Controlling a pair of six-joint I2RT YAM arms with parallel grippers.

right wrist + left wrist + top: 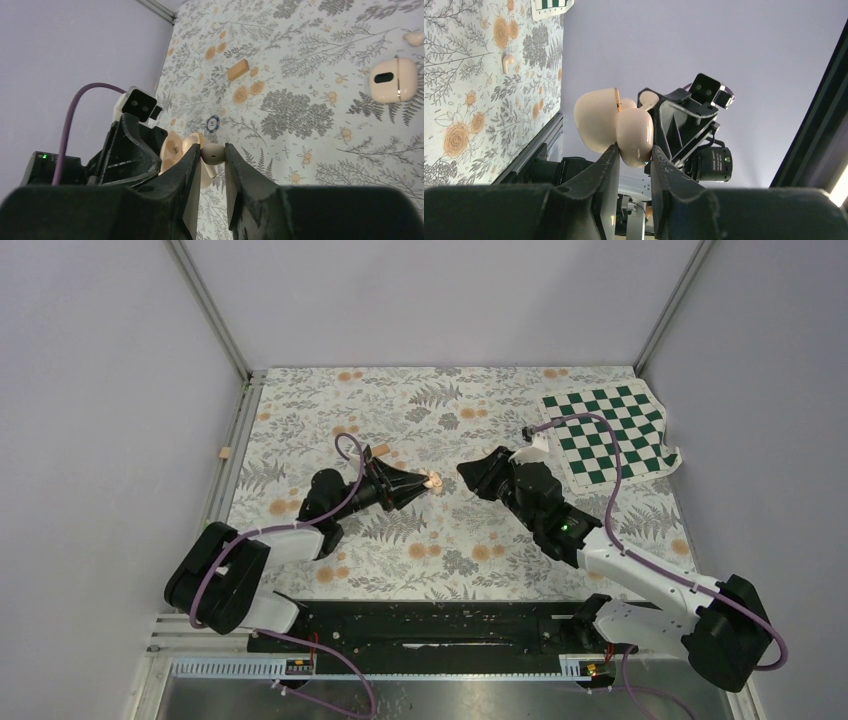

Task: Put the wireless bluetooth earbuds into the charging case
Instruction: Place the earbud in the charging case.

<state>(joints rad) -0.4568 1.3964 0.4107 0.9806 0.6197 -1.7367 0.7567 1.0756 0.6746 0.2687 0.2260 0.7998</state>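
I had both arms reaching inward over the flowered surface (450, 540), wrists tipped so the tips faced each other, close but apart; my left tool (635, 150) was clamped on the open case (634, 127), lid swung back; my right tool (212, 150) pinched one earbud (215, 154) near the case; a second earbud (506, 61), a tan block (237, 70) and a small ring (213, 122) lay beyond.

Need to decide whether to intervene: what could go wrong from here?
1. The right hand pinches the earbud only at its fingertips; it may twist or slip on contact.
2. The left hand grips the open charging case by one end, so a push could tip it.
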